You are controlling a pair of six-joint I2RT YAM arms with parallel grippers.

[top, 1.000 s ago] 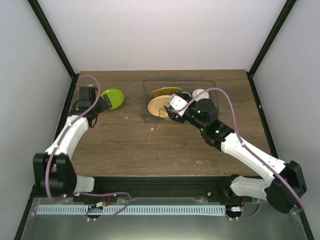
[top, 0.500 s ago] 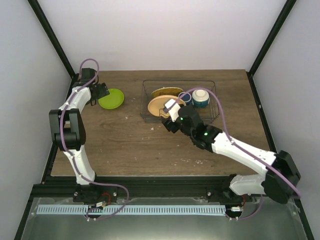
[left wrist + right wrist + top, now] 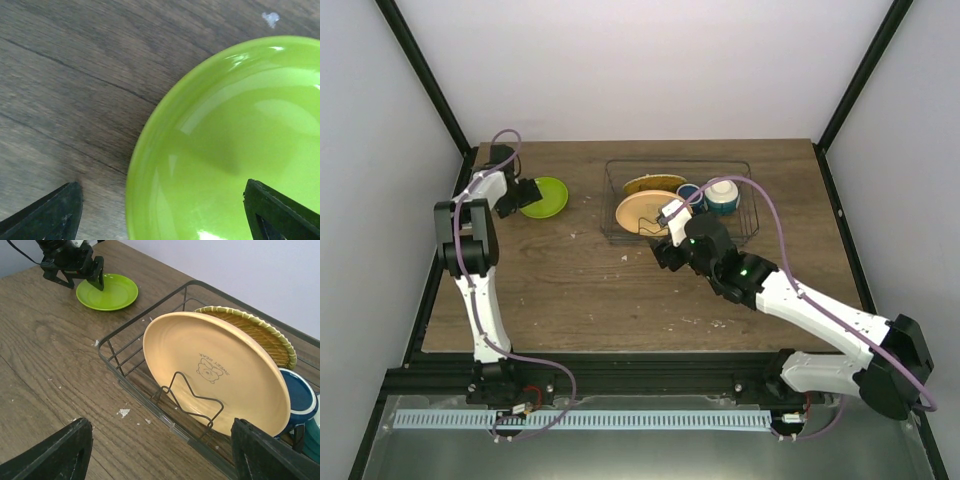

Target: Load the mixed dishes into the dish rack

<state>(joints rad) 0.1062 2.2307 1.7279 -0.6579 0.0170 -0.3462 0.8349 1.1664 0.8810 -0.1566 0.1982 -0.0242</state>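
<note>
The yellow-green plate [image 3: 545, 196] lies flat on the table at the back left and fills the right half of the left wrist view [image 3: 235, 145]. My left gripper [image 3: 523, 195] [image 3: 165, 220] is open over its left rim, with one finger over the wood and the other over the plate. The wire dish rack [image 3: 608, 200] [image 3: 150, 405] holds an upright yellow-orange plate [image 3: 642, 212] [image 3: 215, 370], a grid-patterned plate [image 3: 655, 184] [image 3: 260, 330] behind it, the dark blue mug [image 3: 690, 195] [image 3: 300, 395] and the blue-and-white cup [image 3: 722, 196]. My right gripper [image 3: 663, 248] [image 3: 165, 460] is open and empty just in front of the rack.
Small white crumbs [image 3: 124, 412] lie on the wood in front of the rack. The table's left edge [image 3: 455, 230] runs close beside the left arm. Black frame posts [image 3: 425, 80] rise at the back corners.
My left arm has swung back, and its gripper now sits over the green plate's left rim. My right gripper has drawn back out of the rack towards the near side, uncovering the mug and cup.
</note>
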